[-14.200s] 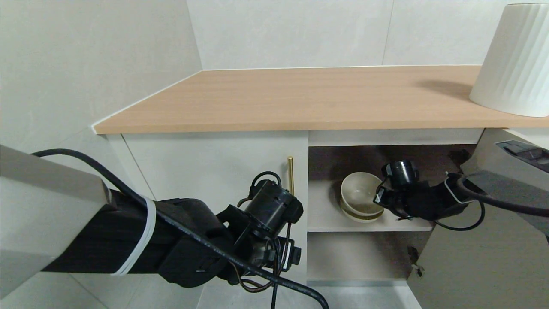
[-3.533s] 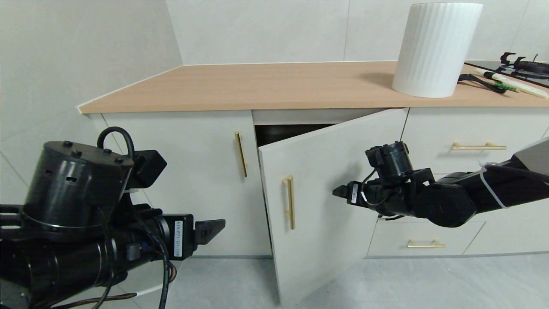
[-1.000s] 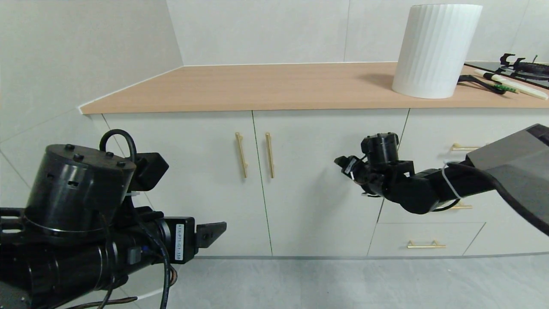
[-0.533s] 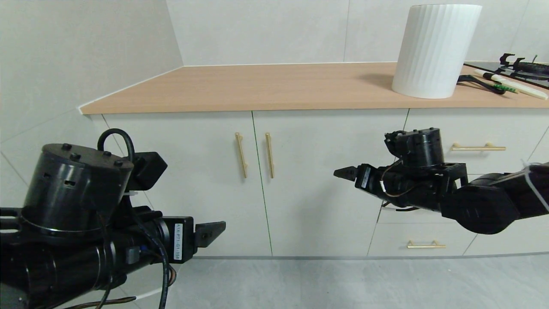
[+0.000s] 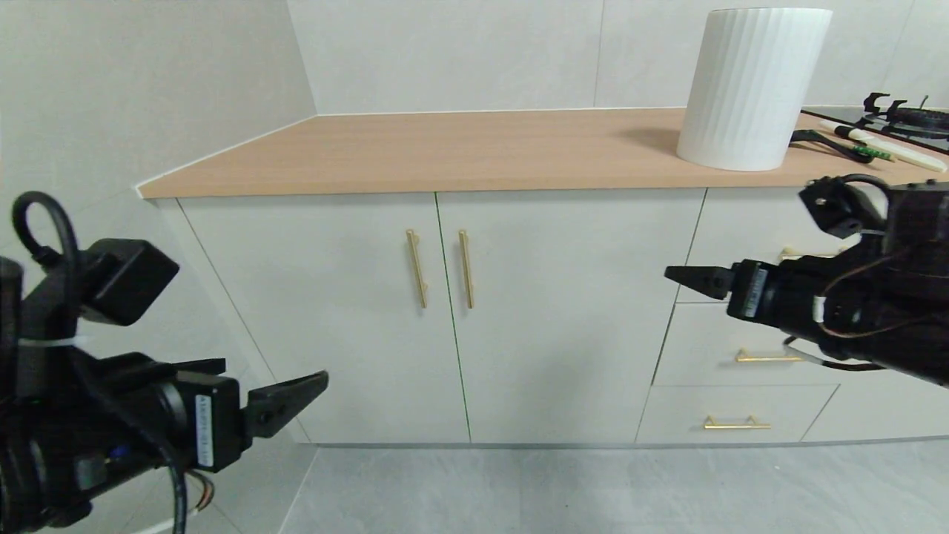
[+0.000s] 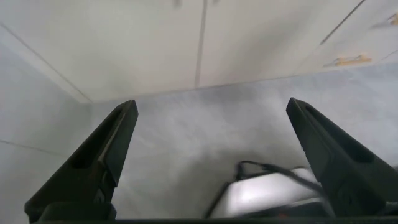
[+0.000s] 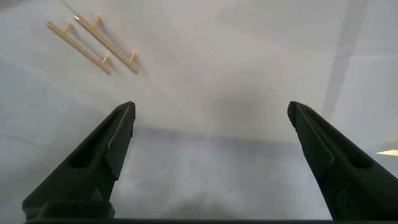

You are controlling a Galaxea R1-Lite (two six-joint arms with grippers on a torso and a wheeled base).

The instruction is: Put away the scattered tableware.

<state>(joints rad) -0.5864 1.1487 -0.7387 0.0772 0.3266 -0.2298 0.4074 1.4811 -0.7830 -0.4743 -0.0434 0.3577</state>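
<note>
The white cabinet's two doors [image 5: 549, 311] stand shut, their gold handles [image 5: 441, 268] side by side at the middle seam. No tableware lies on the wooden countertop [image 5: 460, 152] in front of me. My left gripper [image 5: 293, 393] hangs low at the left, before the left door, open with nothing between its fingers [image 6: 106, 155]. My right gripper [image 5: 686, 276] is at the right, level with the drawers and apart from the doors, also open and empty. In the right wrist view the door handles [image 7: 93, 43] lie beyond the open fingers [image 7: 323, 155].
A tall white ribbed cylinder [image 5: 752, 85] stands on the countertop at the right, with utensils [image 5: 867, 144] and a stove grate [image 5: 912, 115] beyond it. Drawers with gold handles [image 5: 767, 357] sit right of the doors. Grey floor [image 5: 563, 489] lies below, and a wall closes the left.
The right door, earlier open with bowls on the shelf, has been shut. In the last second my right gripper drew back to the right and my left gripper drew back left and down.
</note>
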